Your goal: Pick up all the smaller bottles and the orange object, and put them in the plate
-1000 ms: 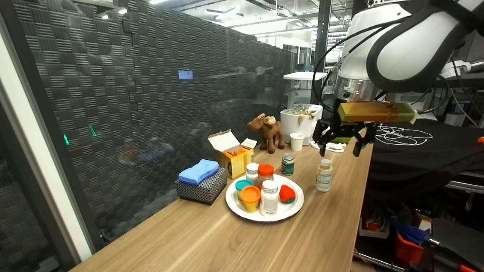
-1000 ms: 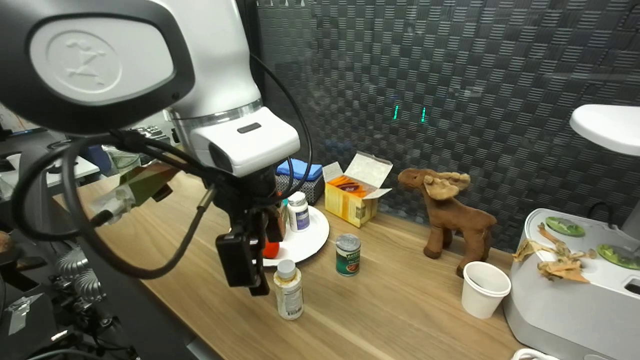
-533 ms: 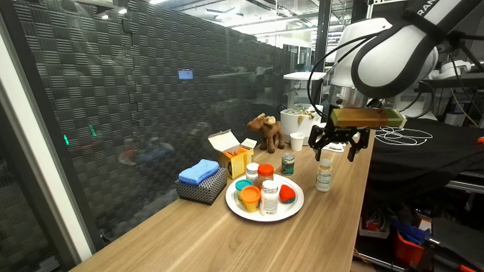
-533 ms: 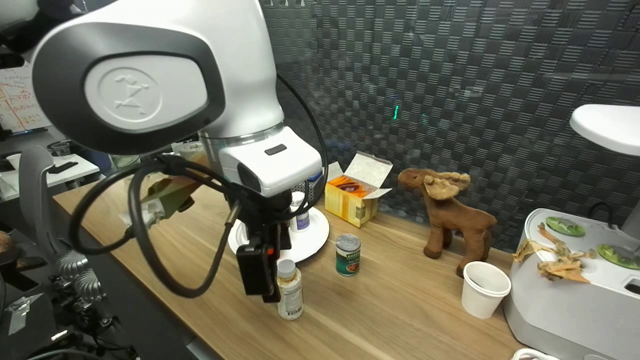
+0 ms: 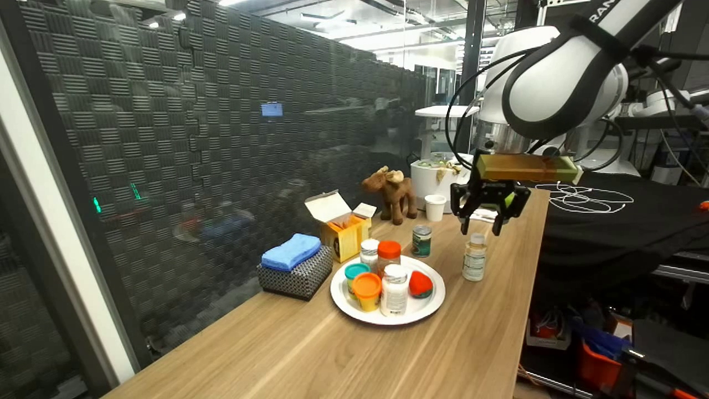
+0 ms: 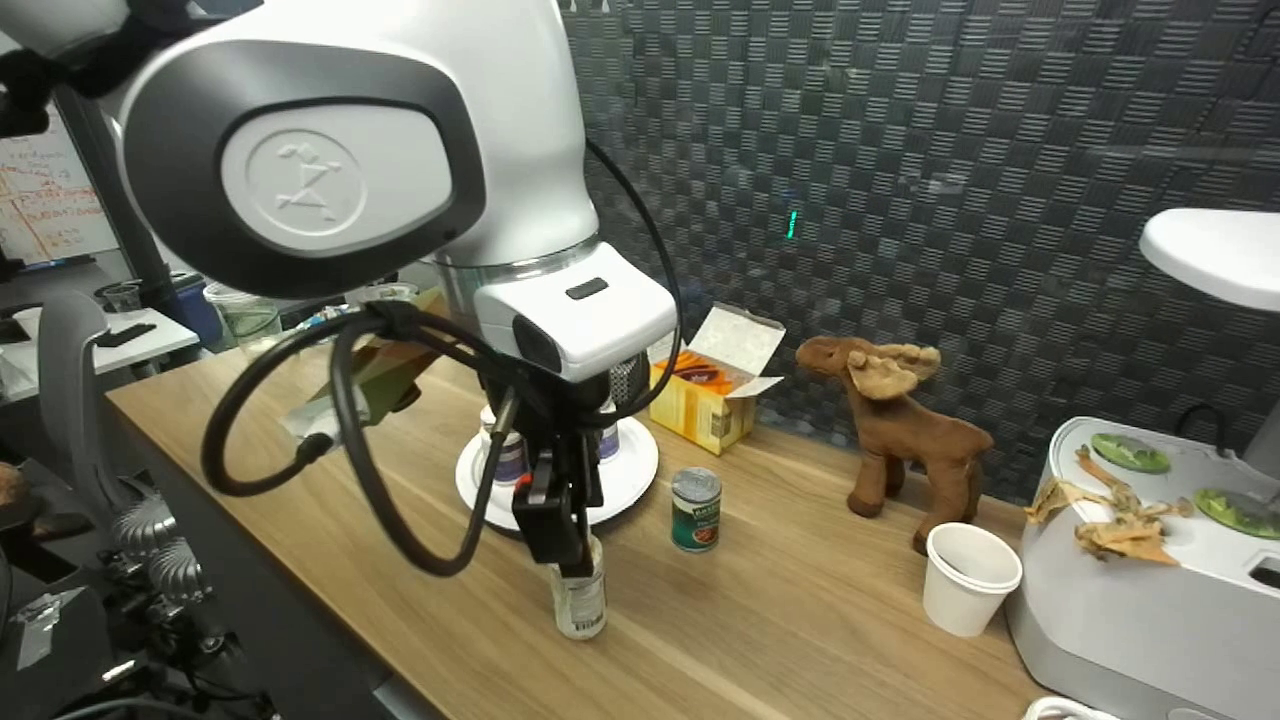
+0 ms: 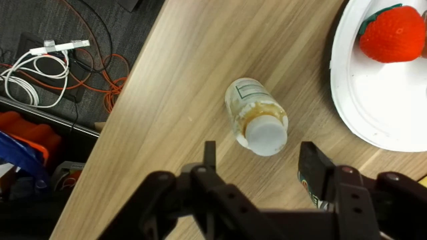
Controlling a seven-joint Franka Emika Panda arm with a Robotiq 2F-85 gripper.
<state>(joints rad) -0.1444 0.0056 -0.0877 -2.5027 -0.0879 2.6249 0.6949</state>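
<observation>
Blue sponge (image 5: 291,252), far left in an exterior view, rests on the grey woven box (image 5: 310,277), presumably stowed clear of the work. Next stands the yellow box (image 5: 354,242), open. On the white plate (image 5: 425,309), the teal-capped jar (image 5: 355,274), orange-lidded tub (image 5: 368,289), red-capped jar (image 5: 389,255) and two white-capped bottles (image 5: 394,292) stand upright, closely grouped, with the strawberry-shaped piece (image 5: 420,284) at their right. I judge these done; the grouping leaves bare plate for one more. Green can (image 5: 421,242) stands just beyond the rim, not a target. Farther right, the pale bottle (image 5: 474,261) stands upright on the worktop (image 5: 354,360), apart from the plate: the one small bottle I see not loaded.

Pose: my arm (image 5: 545,97) holds the wrist (image 5: 501,136) upright; my gripper (image 5: 481,227) points down near the cap (image 7: 267,136), fingers spread, holding nothing. In the wrist view the gap looks wider than the cap, which lies ahead of the fingertips (image 7: 209,152). Centring should precede closing.
</observation>
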